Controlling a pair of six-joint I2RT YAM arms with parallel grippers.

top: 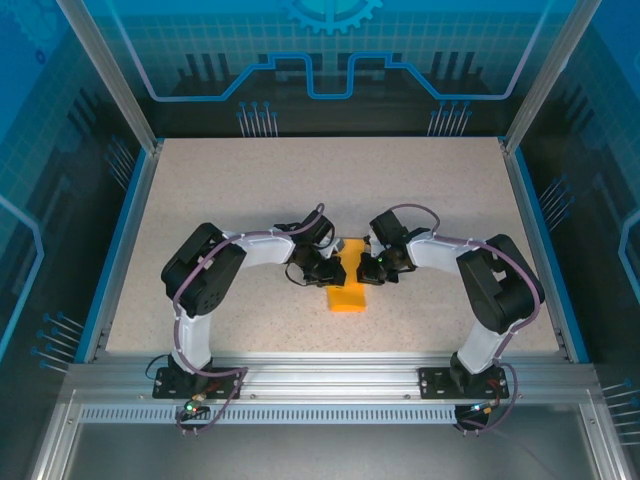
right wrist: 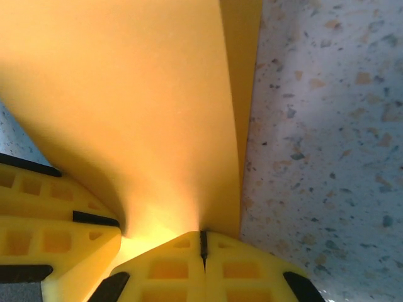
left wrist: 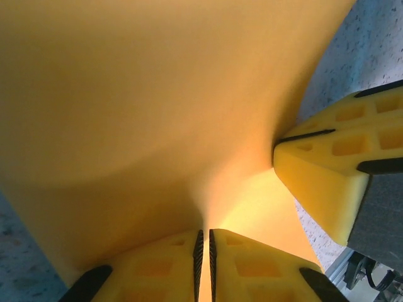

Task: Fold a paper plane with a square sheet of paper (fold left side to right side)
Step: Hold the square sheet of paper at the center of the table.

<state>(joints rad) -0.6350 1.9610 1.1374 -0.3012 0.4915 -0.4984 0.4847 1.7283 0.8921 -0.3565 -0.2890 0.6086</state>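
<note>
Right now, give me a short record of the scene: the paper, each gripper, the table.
paper: orange, partly folded, in the middle of the table between the two arms
left gripper: slightly open at the paper's edge
right gripper: shut on the paper, close beside the left gripper
table: speckled beige top
fold state: not yet pressed flat; the paper curves away from both grippers

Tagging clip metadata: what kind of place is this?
Likely a lab robot workcell: aluminium extrusion frame, blue printed backdrop with gear graphic, left arm and right arm bolted at a speckled table, working orange paper.
</note>
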